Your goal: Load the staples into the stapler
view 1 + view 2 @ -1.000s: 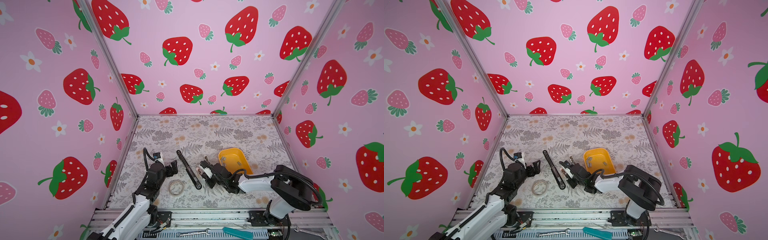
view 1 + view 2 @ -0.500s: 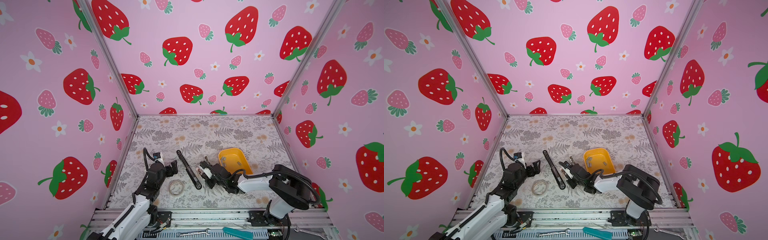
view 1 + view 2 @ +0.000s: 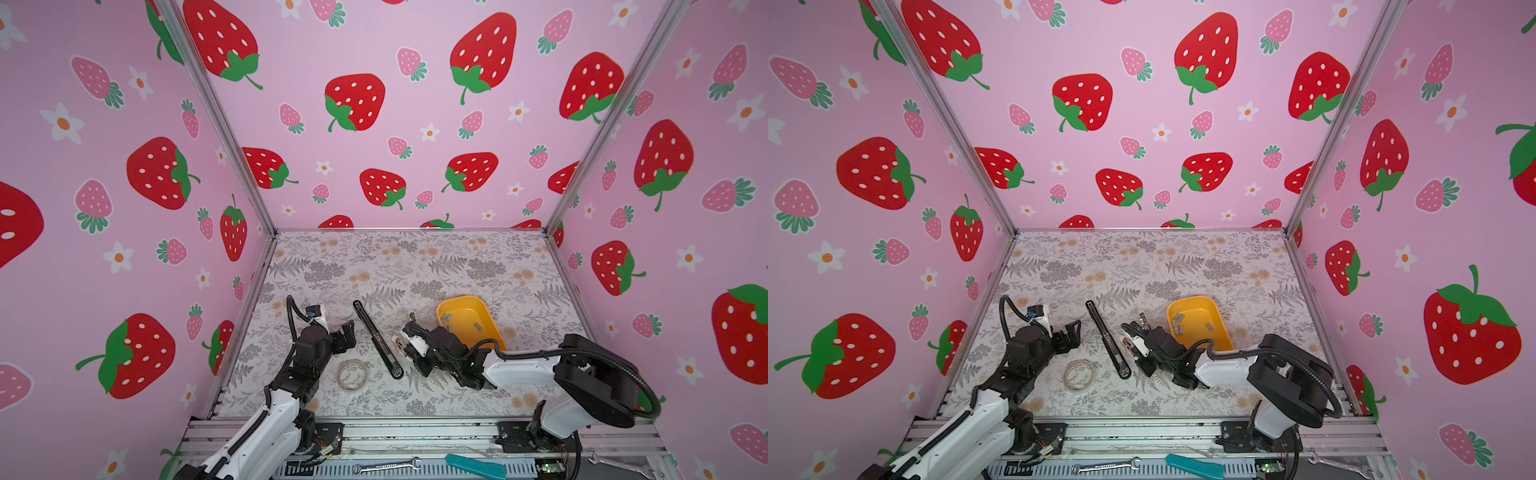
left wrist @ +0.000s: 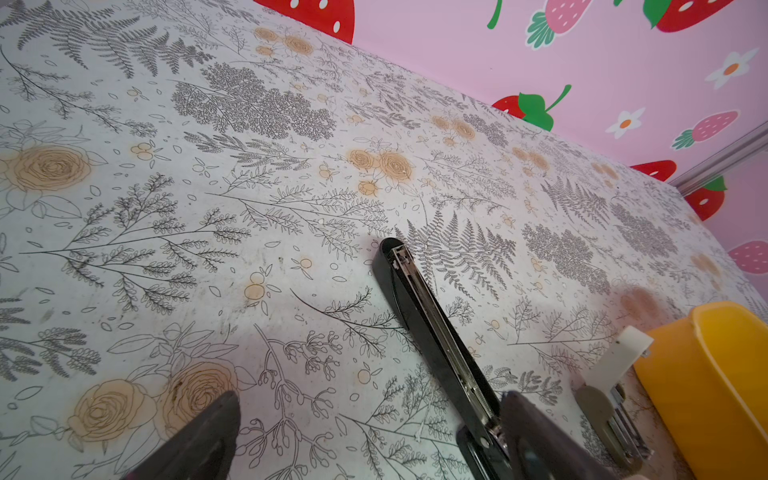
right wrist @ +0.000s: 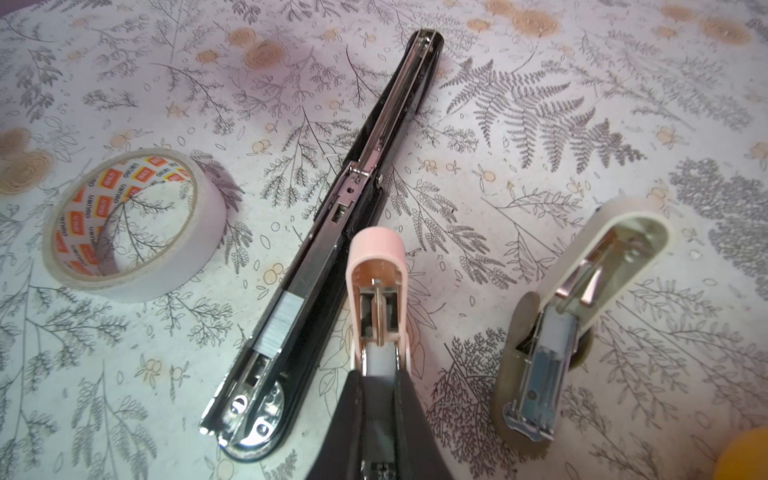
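In the right wrist view, my right gripper (image 5: pixel 377 374) is shut on the open pink stapler, which has a pale grey strip of staples (image 5: pixel 377 360) in its channel. A long black stapler (image 5: pixel 357 199) lies open beside it with another strip (image 5: pixel 279 322) in its channel. On the other side a cream stapler (image 5: pixel 590 286) lies open. More staples (image 3: pixel 446 319) lie in the yellow tray (image 3: pixel 494 332). My left gripper (image 3: pixel 347 332) stands open and empty, left of the black stapler (image 3: pixel 377 345).
A roll of tape (image 3: pixel 352 374) lies near the front, between the two arms. The yellow tray (image 3: pixel 1223 332) stands just behind my right arm. Pink strawberry walls close in the left, back and right. A wrench (image 3: pixel 386 467) and a teal tool (image 3: pixel 473 465) lie on the front rail.
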`<state>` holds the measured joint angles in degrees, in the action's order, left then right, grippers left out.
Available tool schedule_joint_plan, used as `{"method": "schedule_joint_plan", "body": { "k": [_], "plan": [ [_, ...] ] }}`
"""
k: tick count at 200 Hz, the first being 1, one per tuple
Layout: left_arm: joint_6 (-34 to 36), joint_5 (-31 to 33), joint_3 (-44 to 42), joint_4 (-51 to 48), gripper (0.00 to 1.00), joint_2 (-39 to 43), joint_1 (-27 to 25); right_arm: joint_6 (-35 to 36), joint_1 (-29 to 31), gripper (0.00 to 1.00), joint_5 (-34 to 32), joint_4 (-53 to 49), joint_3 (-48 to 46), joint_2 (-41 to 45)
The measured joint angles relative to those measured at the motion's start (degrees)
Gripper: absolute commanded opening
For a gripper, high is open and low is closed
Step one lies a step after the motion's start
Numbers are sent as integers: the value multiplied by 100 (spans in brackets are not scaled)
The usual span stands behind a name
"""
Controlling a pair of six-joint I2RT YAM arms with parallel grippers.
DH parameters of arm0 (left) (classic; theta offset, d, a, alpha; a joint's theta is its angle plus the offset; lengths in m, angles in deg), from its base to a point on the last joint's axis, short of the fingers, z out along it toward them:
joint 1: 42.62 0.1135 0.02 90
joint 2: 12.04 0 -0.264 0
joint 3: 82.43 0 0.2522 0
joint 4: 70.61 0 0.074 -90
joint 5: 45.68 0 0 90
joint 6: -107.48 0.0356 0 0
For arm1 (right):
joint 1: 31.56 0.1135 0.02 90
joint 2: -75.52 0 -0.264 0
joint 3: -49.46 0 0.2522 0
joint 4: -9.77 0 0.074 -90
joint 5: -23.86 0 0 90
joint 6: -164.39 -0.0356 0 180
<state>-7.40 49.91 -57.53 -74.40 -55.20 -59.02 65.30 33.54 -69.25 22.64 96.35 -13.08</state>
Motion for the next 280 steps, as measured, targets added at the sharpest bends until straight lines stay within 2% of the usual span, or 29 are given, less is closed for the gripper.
{"method": "schedule_joint_plan", "body": {
  "k": [195, 280],
  "plan": [
    [-2, 0, 0, 0, 99, 0, 0, 190, -13, 2, 24, 92, -2, -466],
    [-4, 0, 0, 0, 99, -2, 0, 223, -13, 2, 26, 107, -15, -319]
  ]
}}
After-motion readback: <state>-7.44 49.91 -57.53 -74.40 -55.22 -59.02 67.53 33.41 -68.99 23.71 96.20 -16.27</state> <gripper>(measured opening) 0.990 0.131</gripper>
